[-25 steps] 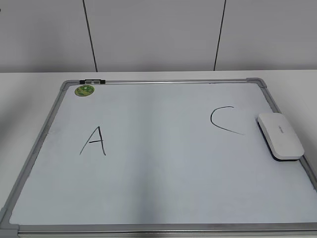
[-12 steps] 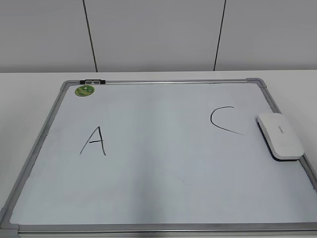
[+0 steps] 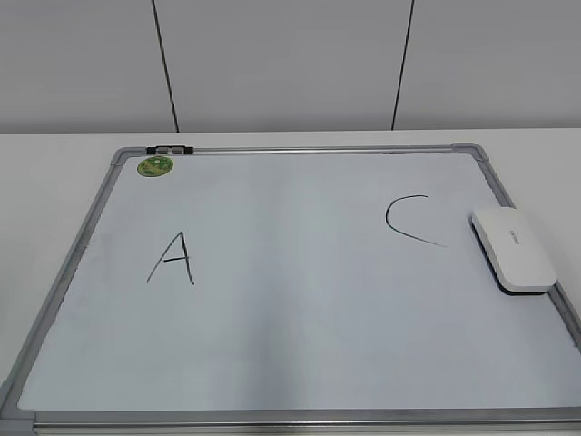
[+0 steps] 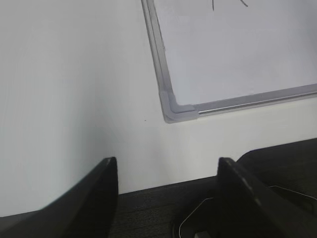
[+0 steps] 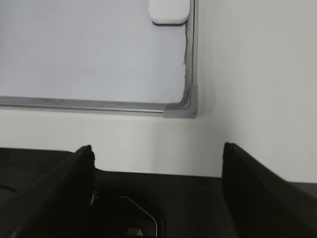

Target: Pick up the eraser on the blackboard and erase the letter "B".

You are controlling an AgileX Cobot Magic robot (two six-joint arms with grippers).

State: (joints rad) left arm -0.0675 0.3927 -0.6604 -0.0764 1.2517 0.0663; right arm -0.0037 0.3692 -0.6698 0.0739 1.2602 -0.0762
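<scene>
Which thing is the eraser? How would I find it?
Start at the big whiteboard lying on the table and go to its right edge. Just right of the letter C lies the eraser, a white rounded block with a dark underside, unlike the small round green magnet.

The blackboard (image 3: 300, 363) is lying across the bench's middle. The eraser (image 3: 513, 248) is sitting at its right edge, the magnet (image 3: 155, 166) in its far-left corner.
</scene>
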